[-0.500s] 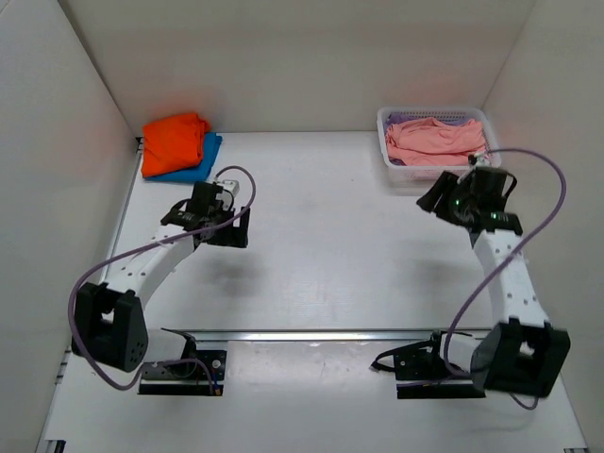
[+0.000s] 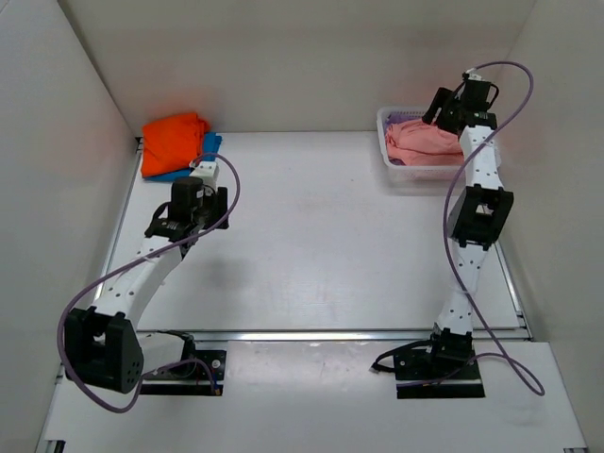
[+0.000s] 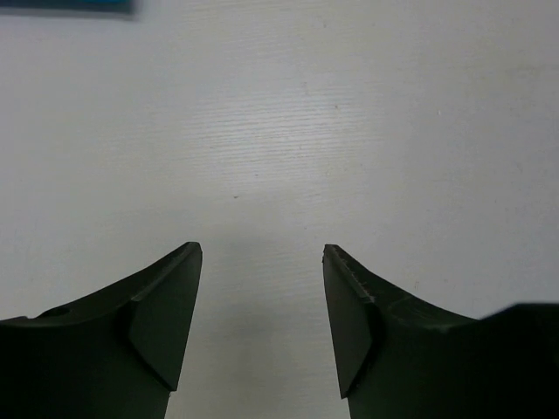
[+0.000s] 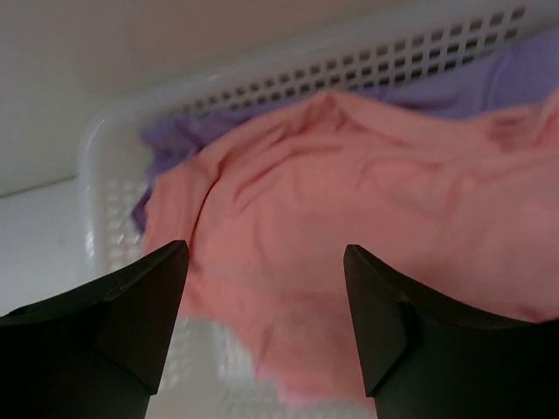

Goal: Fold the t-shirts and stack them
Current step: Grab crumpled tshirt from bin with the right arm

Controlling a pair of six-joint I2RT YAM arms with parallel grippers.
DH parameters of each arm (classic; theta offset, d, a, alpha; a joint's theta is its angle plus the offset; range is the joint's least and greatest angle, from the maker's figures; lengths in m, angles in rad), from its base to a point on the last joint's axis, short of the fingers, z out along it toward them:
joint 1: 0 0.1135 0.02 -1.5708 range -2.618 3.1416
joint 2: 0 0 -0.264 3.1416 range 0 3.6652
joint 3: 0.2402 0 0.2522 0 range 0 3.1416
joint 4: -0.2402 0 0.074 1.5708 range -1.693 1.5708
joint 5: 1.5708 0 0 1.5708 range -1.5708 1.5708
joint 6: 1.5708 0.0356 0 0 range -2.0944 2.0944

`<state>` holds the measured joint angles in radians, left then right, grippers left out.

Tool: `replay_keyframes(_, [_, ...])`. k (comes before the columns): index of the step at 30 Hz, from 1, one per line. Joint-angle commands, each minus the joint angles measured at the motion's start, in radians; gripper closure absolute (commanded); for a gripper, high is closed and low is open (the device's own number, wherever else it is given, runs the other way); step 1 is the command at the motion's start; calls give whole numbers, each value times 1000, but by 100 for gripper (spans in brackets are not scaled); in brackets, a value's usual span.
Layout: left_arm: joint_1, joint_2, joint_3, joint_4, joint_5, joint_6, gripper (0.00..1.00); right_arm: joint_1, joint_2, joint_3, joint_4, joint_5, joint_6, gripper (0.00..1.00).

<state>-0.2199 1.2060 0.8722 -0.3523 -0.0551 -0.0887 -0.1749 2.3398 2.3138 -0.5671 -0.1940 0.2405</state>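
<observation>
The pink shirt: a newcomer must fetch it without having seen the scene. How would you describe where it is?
Look to the far right corner of the table, where a white mesh basket sits. The pink shirt lies crumpled on top inside it; the only other cloth there is a purple shirt peeking out from beneath.

At far left, blue shirt (image 2: 211,144) lay mostly hidden under orange shirt (image 2: 175,142). In left wrist view only 1 thin blue strip showed, cut off by top edge. Inside basket (image 4: 393,63), lavender shirt (image 4: 175,135) was largely buried under salmon-pink shirt (image 4: 367,201). The pink cloth ran off right edge, & its near part & basket's near wall were blurred.
</observation>
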Motion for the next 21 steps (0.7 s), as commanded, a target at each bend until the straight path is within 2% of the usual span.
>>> replay_keyframes(1, [1,-3,34,47,-43,27,30,-18,286,379,-119,22,-24,30])
replay_keyframes(2, [-2,10,39,41,-57,36,32,-27,350,445,-122,4,6,30])
replay_keyframes(3, [-1,20,39,42,-71,49,32,-28,375,441,-107,-22,37,30])
replay_keyframes(7, [-1,36,7,59,-55,35,29,-35,362,273,2,-64,72,29])
replay_keyframes(9, [-10,35,-1,68,-51,24,29,-22,366,259,7,-62,71,33])
replay_keyframes(11, [-10,33,-7,72,-48,18,31,-14,386,285,-19,-52,72,83])
replay_keyframes(12, [-10,39,-4,75,-45,12,31,-11,397,315,-45,-33,59,97])
replay_keyframes(17, [-18,32,-9,94,-32,-2,32,15,372,482,-111,19,23,100])
replay_keyframes(21, [-35,-2,-21,95,-28,-26,35,5,207,489,-114,-16,48,100])
